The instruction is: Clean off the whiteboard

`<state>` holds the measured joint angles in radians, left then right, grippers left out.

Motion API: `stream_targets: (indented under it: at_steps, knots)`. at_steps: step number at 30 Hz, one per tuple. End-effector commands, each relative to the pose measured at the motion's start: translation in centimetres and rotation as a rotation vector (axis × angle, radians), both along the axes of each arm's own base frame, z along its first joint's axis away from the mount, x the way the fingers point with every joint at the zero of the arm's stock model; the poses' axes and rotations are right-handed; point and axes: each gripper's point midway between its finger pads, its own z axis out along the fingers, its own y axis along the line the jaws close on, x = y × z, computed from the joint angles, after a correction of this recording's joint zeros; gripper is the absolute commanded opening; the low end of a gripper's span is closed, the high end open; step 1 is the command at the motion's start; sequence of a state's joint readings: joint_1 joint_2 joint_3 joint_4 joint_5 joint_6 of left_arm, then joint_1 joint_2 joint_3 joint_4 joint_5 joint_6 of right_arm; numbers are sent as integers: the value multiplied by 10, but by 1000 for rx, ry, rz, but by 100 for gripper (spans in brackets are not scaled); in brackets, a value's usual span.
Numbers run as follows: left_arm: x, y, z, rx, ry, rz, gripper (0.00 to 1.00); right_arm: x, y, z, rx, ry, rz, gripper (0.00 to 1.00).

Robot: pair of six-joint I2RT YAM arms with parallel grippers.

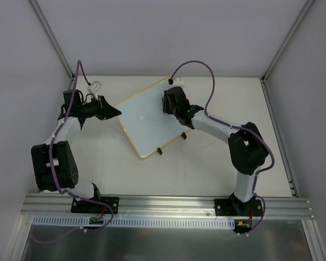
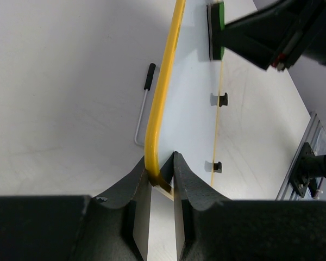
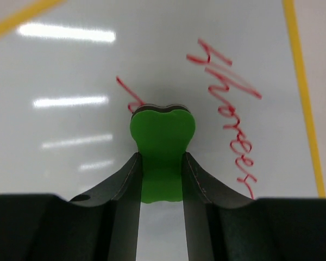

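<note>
The small rectangular whiteboard with a glossy white face and thin yellow frame (image 1: 146,128) sits diagonally at the centre of the overhead frame, on the white surface (image 1: 206,168). The left pincer (image 2: 162,163) is clamped on the board's yellow rim at one corner, bottom centre of its wrist view; this anchors the board. The right pincer (image 3: 162,159) is clamped on the green eraser block (image 3: 162,128), whose face meets the board amid red handwriting (image 3: 228,103).

Recommended procedure: hold the corner clamp firm, keep the eraser flat, and sweep toward the right of the wrist frame, across the visible letters. Strokes possibly lie hidden beneath the eraser; verify afterwards.

No containers are in view.
</note>
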<state>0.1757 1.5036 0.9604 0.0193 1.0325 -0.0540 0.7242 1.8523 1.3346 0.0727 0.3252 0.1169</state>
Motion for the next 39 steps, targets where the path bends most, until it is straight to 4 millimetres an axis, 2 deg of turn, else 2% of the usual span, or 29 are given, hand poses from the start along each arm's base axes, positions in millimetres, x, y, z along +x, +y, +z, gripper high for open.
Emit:
stream_targets:
  at_steps: [1, 2, 3, 6, 9, 11, 13, 14, 15, 16, 17, 19, 20, 21, 24, 27, 30, 32, 34, 35, 39]
  knots:
    - [-6, -15, -9, 64, -72, -101, 0, 33, -3, 4, -41, -22, -35, 0]
    - [-6, -15, -9, 66, -71, -101, 0, 38, 0, 0, -45, -15, -29, 0]
    - [-6, -15, -9, 67, -73, -102, 0, 45, 6, 11, -29, -36, -27, 0]
    - [-7, -15, -9, 72, -73, -101, 0, 55, 15, 13, -27, -39, -18, 0]
    - [-6, -14, -10, 77, -73, -98, 0, 55, 19, 10, -14, -31, -10, 1]
    - [-6, -13, -11, 84, -73, -94, 0, 48, 13, -1, -22, -4, -15, 0]
    - [-6, -13, -11, 86, -72, -93, 0, 37, 4, -6, -25, 16, -29, 0]
    - [-6, -13, -12, 84, -68, -93, 0, 23, -9, -31, -58, 64, -38, 0]
    - [-6, -13, -12, 84, -70, -94, 0, 17, -18, -40, -63, 83, -49, 0]
    - [-5, -13, -12, 84, -70, -94, 0, 8, -24, -39, -37, 90, -60, 0]
    - [-6, -14, -12, 82, -69, -96, 0, -9, -40, -67, -55, 138, -71, 0]
    - [-5, -13, -12, 83, -70, -95, 0, -25, -55, -82, -58, 169, -84, 0]
    - [-5, -14, -12, 83, -68, -97, 0, -31, -60, -84, -58, 169, -89, 0]
    - [-5, -14, -12, 83, -68, -97, 0, -45, -72, -102, -88, 207, -93, 0]
    - [-5, -14, -14, 79, -61, -100, 0, -58, -80, -113, -94, 231, -99, 0]
    - [-6, -14, -12, 79, -64, -99, 0, -52, -74, -108, -81, 217, -92, 0]
    - [-7, -14, -12, 78, -64, -101, 0, -31, -53, -80, -50, 151, -67, 0]
    - [-7, -14, -12, 78, -64, -102, 0, -11, -33, -53, -25, 91, -43, 0]
    - [-8, -15, -12, 71, -63, -109, 0, 2, -19, -44, -17, 70, -28, 0]
    - [-8, -15, -12, 72, -64, -110, 0, 15, -6, -21, 15, 32, -21, 0]
    - [-9, -14, -12, 82, -70, -108, 0, 41, 25, 9, 60, -22, -4, 0]
